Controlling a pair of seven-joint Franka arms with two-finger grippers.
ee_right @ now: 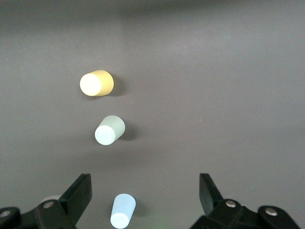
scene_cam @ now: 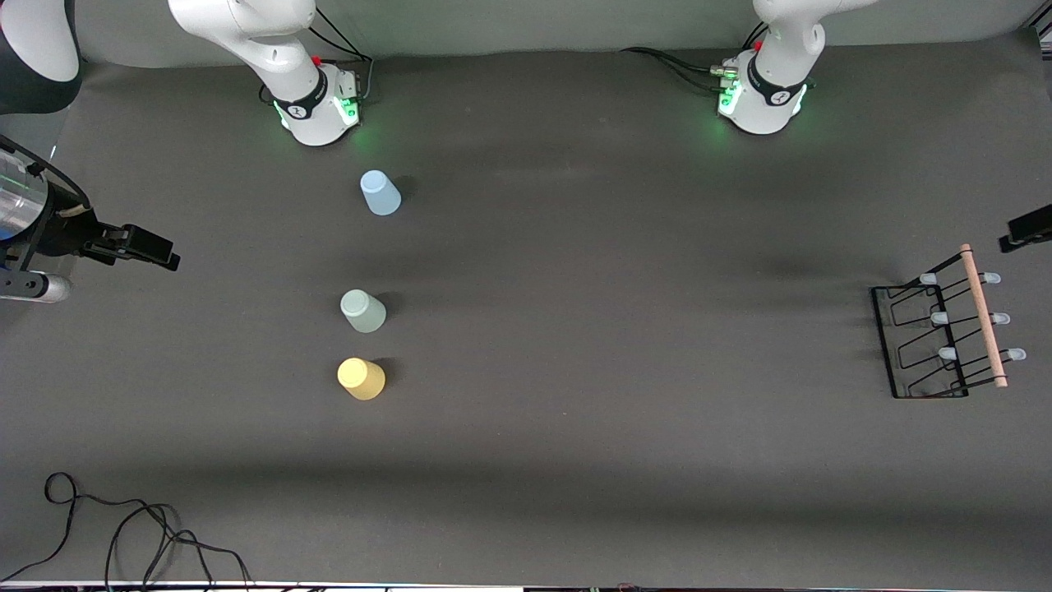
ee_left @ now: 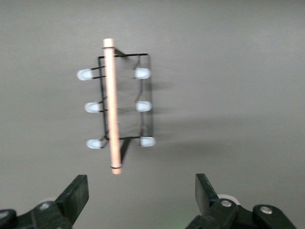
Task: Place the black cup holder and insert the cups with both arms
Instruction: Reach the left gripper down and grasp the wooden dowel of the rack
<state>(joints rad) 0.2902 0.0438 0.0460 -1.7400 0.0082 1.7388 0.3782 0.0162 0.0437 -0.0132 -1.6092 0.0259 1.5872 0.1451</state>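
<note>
The black cup holder (scene_cam: 939, 317) stands toward the left arm's end of the table, with its wooden handle (scene_cam: 984, 316) on top. It also shows in the left wrist view (ee_left: 111, 109). The light blue cup (scene_cam: 380, 193), the mint green cup (scene_cam: 362, 311) and the yellow cup (scene_cam: 361, 378) stand apart in a row toward the right arm's end. All three also show in the right wrist view: blue (ee_right: 123, 211), green (ee_right: 109, 130), yellow (ee_right: 96, 83). My left gripper (ee_left: 141, 183) is open and empty, high beside the holder. My right gripper (ee_right: 145, 183) is open and empty, high beside the blue cup.
Loose black cables (scene_cam: 123, 526) lie at the table's near corner at the right arm's end. More cables (scene_cam: 674, 66) run by the left arm's base. In the front view my right gripper (scene_cam: 160, 251) and left gripper (scene_cam: 1023, 230) hang at the table's two ends.
</note>
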